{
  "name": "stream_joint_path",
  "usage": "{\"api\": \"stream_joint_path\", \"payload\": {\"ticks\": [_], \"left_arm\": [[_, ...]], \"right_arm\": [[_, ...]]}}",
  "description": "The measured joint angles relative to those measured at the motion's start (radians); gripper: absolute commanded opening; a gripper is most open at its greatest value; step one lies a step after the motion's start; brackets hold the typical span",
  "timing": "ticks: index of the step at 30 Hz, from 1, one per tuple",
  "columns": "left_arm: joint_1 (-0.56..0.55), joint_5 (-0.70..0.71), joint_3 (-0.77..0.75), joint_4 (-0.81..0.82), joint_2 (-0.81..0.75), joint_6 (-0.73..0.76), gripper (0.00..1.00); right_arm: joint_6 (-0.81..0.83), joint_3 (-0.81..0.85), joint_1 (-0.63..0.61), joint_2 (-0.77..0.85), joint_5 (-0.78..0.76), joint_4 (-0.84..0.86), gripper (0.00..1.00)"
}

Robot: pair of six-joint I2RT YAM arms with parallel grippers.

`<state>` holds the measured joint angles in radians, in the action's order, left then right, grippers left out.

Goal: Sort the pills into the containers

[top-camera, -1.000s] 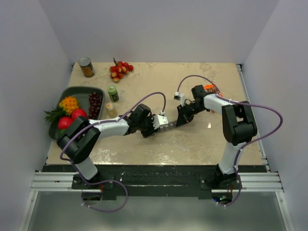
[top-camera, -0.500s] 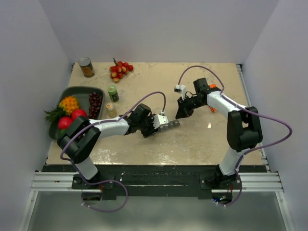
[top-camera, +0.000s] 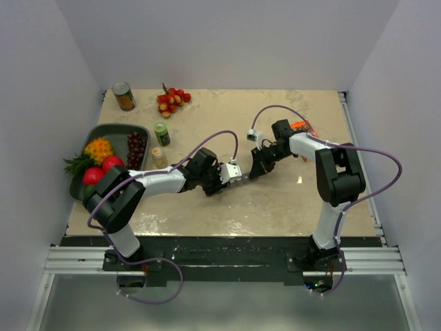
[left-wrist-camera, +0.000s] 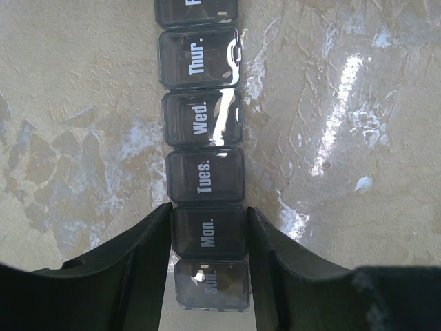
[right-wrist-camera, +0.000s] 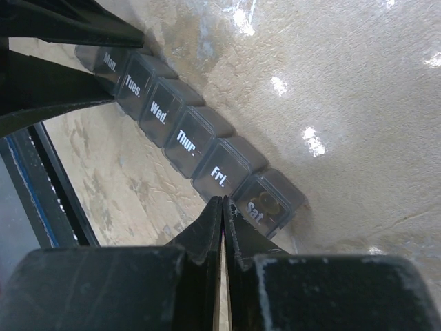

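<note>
The containers are one dark-grey strip point(top-camera: 245, 178) of day-marked lidded compartments, lying mid-table. In the left wrist view the strip point(left-wrist-camera: 203, 124) runs up from my left gripper point(left-wrist-camera: 209, 210), whose jaws press on both sides of the "Mon." compartment. My left gripper point(top-camera: 231, 176) holds the strip's left end. My right gripper point(right-wrist-camera: 222, 200) is shut and empty, its tips at the near edge of the strip point(right-wrist-camera: 186, 141) between "Fri." and "Sat."; it sits at the strip's right end point(top-camera: 255, 172). All lids look closed. The pills show as a tan mass in a small clear bottle point(top-camera: 160, 157) by the tray.
A green-capped bottle point(top-camera: 161, 133) stands by a dark tray point(top-camera: 117, 129) of fruit at the left. A can point(top-camera: 124, 96) and red-yellow berries point(top-camera: 172, 100) lie at the back left. An orange packet point(top-camera: 301, 127) lies under my right arm.
My right gripper pulled up and away from the strip's right end half a second ago and has come back down to it. My left gripper and the strip have stayed put.
</note>
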<state>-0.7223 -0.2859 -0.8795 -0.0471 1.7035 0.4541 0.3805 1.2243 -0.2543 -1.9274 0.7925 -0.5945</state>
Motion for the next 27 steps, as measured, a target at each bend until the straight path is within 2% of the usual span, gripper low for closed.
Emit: {"api": "stream_joint_path", "payload": {"ticks": [4, 5, 7, 8, 13, 14, 17, 20, 23, 24, 26, 27], "left_arm": [[0.000, 0.003, -0.002, 0.000, 0.000, -0.008, 0.36], [0.000, 0.004, -0.002, 0.000, 0.001, -0.012, 0.44], [0.000, 0.012, -0.007, -0.002, 0.003, -0.027, 0.51], [0.000, 0.018, -0.009, -0.002, 0.004, -0.035, 0.59], [0.000, 0.063, -0.012, -0.014, 0.006, -0.097, 0.78], [0.000, 0.072, -0.014, -0.021, 0.006, -0.108, 0.85], [0.000, 0.095, -0.027, -0.031, 0.005, -0.142, 0.96], [0.000, 0.113, -0.040, -0.031, -0.015, -0.173, 0.99], [0.004, 0.125, -0.041, -0.038, -0.080, -0.199, 0.99], [0.006, 0.128, -0.041, -0.040, -0.111, -0.208, 0.99], [0.015, 0.136, -0.040, -0.044, -0.193, -0.221, 0.99], [0.023, 0.143, -0.039, -0.041, -0.243, -0.232, 0.99]], "right_arm": [[0.048, 0.000, 0.002, 0.022, 0.003, -0.034, 0.10], [0.063, 0.001, 0.004, 0.036, 0.004, -0.048, 0.11], [0.094, 0.006, 0.007, 0.074, 0.007, -0.081, 0.13], [0.106, 0.011, 0.008, 0.099, 0.006, -0.092, 0.13], [0.147, 0.017, 0.015, 0.240, 0.007, -0.109, 0.18], [0.152, 0.017, 0.016, 0.258, 0.007, -0.110, 0.20], [0.169, 0.005, 0.020, 0.319, 0.000, -0.113, 0.26], [0.182, -0.015, 0.022, 0.379, -0.024, -0.128, 0.33], [0.188, -0.021, 0.027, 0.442, -0.056, -0.144, 0.54], [0.194, -0.021, 0.031, 0.472, -0.074, -0.146, 0.69], [0.192, -0.023, 0.035, 0.533, -0.101, -0.143, 0.82], [0.183, -0.024, 0.039, 0.563, -0.112, -0.140, 0.93]]}}
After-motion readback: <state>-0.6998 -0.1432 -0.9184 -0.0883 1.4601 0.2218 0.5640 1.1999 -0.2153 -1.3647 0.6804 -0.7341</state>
